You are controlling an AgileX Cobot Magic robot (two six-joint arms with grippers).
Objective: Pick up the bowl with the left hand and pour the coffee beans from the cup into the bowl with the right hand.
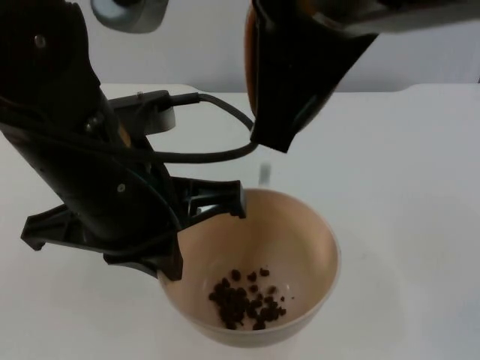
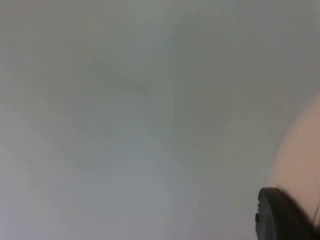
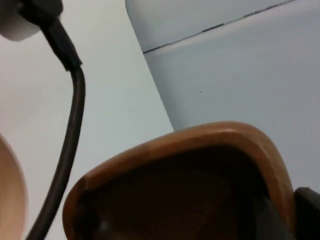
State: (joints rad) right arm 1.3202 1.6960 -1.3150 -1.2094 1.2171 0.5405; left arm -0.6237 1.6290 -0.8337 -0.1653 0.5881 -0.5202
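Observation:
A tan bowl (image 1: 300, 232) holds a small heap of coffee beans (image 1: 247, 296) at its bottom. My left gripper (image 1: 191, 234) is shut on the bowl's left rim, and the bowl looks raised off the table. In the left wrist view, one black fingertip (image 2: 282, 215) lies against the bowl's outer wall (image 2: 300, 155). Above the bowl's far rim, my right gripper (image 1: 281, 124) is shut on a brown wooden cup (image 1: 249, 52), which is tipped over. The cup's rim (image 3: 200, 142) and dark inside are seen from the right wrist, with the bowl's edge (image 3: 10, 195) beside them.
The white table (image 1: 405, 150) stretches out to the right and behind the bowl. The grey partition wall (image 1: 202, 45) closes off the back. The left arm's body covers the left side of the table.

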